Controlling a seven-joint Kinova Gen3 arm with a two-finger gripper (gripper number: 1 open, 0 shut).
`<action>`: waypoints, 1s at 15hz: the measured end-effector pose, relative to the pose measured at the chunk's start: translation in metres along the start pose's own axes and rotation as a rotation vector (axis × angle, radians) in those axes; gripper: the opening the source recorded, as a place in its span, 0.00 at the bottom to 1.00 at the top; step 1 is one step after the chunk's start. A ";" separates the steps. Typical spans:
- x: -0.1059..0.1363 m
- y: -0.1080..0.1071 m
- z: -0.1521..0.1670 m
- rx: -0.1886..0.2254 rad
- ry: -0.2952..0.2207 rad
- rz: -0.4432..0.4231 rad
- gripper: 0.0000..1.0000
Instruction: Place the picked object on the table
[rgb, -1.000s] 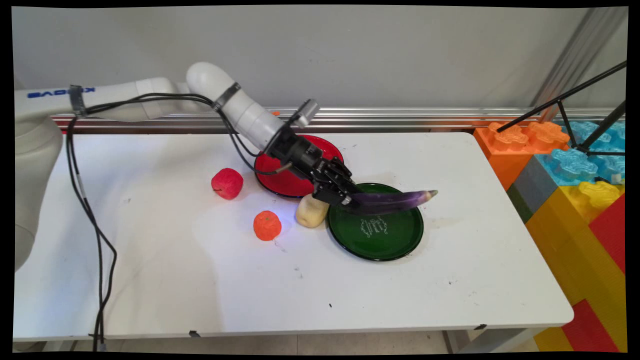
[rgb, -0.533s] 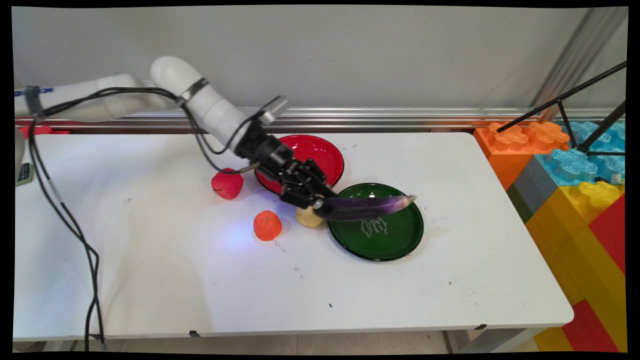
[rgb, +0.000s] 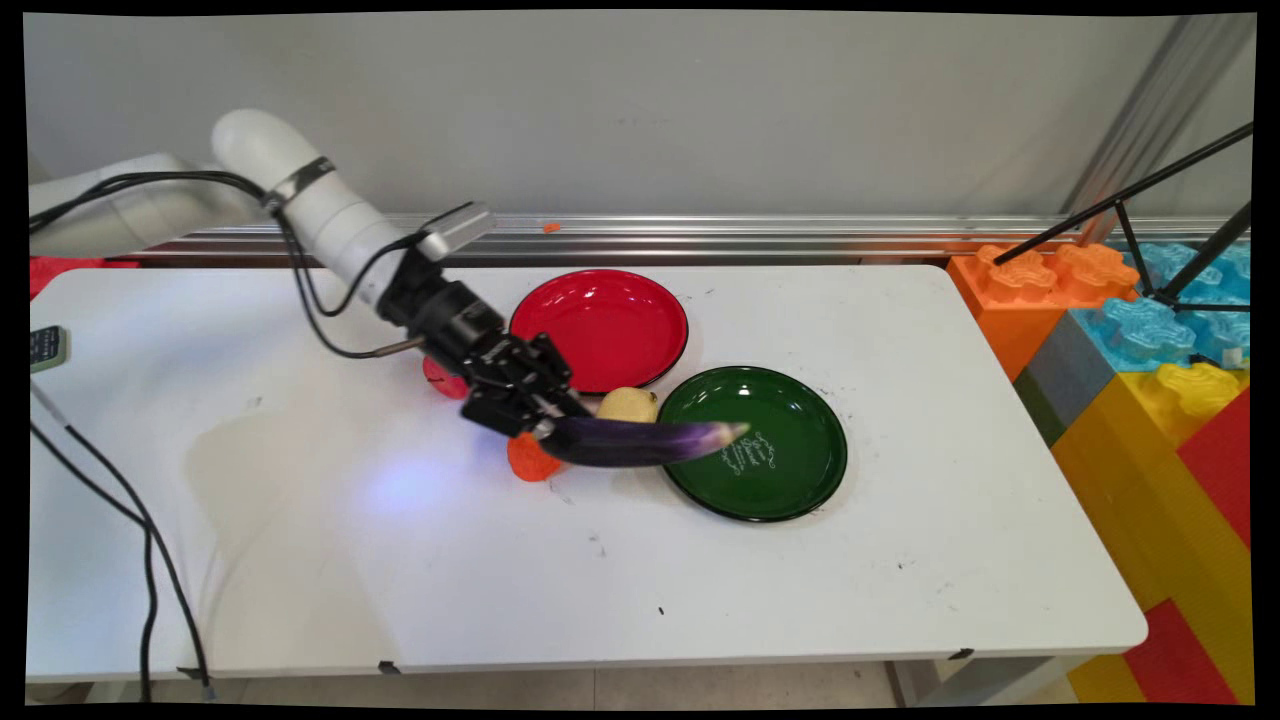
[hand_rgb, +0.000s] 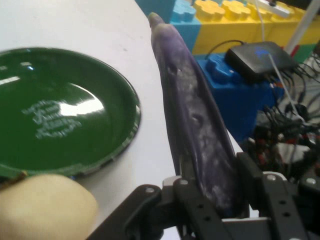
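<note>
White bench (rgb: 700, 560) against a pale grey wall, with a metal rail along its far edge and large coloured toy building blocks (rgb: 1150, 340) stacked off its right end.

Black two-finger hand (rgb: 545, 425) of the white arm: closed on the dark end of a long, slender purple toy aubergine (rgb: 640, 442). In the hand view the aubergine (hand_rgb: 197, 130) sits clamped between the two fingers (hand_rgb: 252, 172) and runs straight out along the line of the hand. It is held clear of the bench, near level, its pale tip reaching over the left rim of a round dark green plate (rgb: 790, 470) with white lettering at its centre. The plate lies flat on the bench, nothing resting in it.

Items close about the hand:
- Pale yellow rounded toy fruit (rgb: 628, 404), just behind the aubergine, at the green plate's left rim (contact cannot be confirmed); the hand view shows it (hand_rgb: 42, 207) at the plate's (hand_rgb: 60, 100) edge.
- Orange round toy fruit (rgb: 525, 462), on the bench directly beneath the hand, partly hidden by it.
- Red round toy fruit (rgb: 443, 378), behind the wrist, mostly hidden.
- Round glossy red plate (rgb: 600, 325), further back, beside the green plate's far-left rim.

Black cables hang from the arm at the left.
</note>
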 end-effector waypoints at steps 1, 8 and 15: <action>-0.005 0.005 -0.005 -0.011 -0.005 0.003 0.00; -0.045 0.029 -0.031 -0.060 -0.058 0.007 0.00; -0.079 0.029 -0.033 -0.060 -0.101 -0.009 0.00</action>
